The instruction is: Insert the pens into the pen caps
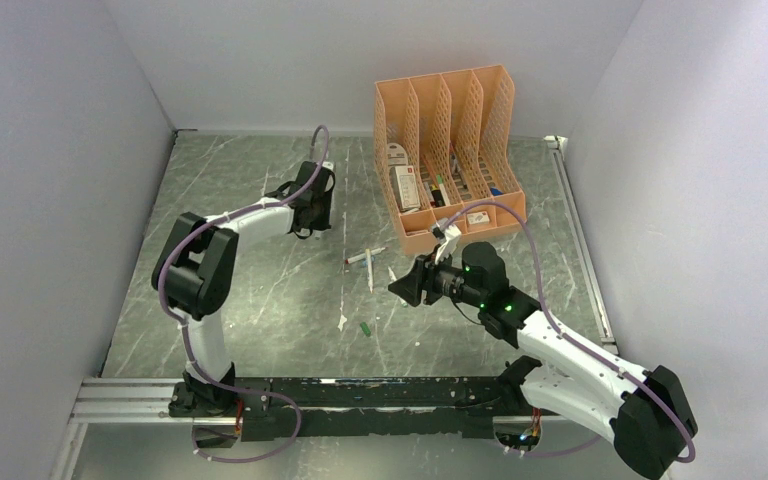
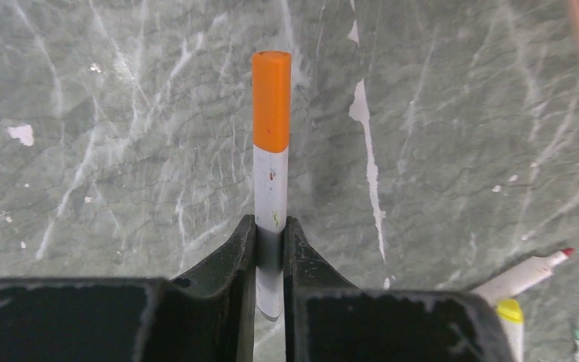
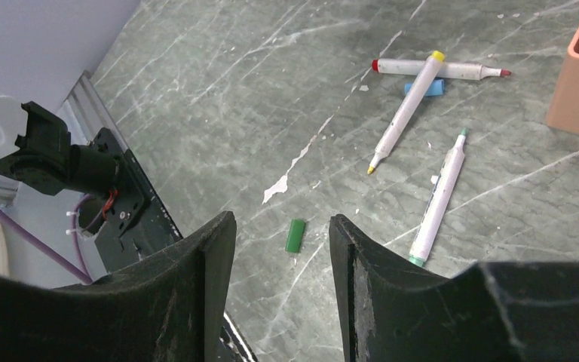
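Left pincer (image 2: pixel 270 253): pinching the white barrel of a pen (image 2: pixel 271 188), one finger (image 2: pixel 230 260) pressed against each side.
Held pen: points straight out past the fingertips, with an orange cap (image 2: pixel 271 102) seated on its outer end; the cap meets the barrel with no gap.
Left pincer's place: just left of the middle of the surface (image 1: pixel 260 300), left of the peach organiser (image 1: pixel 450 150) and well apart from the loose pens.
Right pincer (image 3: pixel 283 222): about half open, nothing between its fingers (image 3: pixel 203 264), hanging above the middle of the surface.
Green cap (image 3: pixel 295 235): lies alone on the surface, seen in the gap between the right pincer's fingers and touching neither.
Red-tipped pen (image 3: pixel 460 69): uncapped, lying flat beyond the green cap, towards the organiser.
Yellow pen (image 3: pixel 407 111): uncapped, lying across the red-tipped pen, with its yellow end resting over it.
Blue cap (image 3: pixel 426 88): on the surface just beside that crossing, partly hidden under the yellow pen.
Green-tipped pen (image 3: pixel 439 197): uncapped, flat on the surface to the right of the yellow pen and not touching it.
Organiser: stands at the far right of the surface with small items in its slots; what they are is too small to tell.
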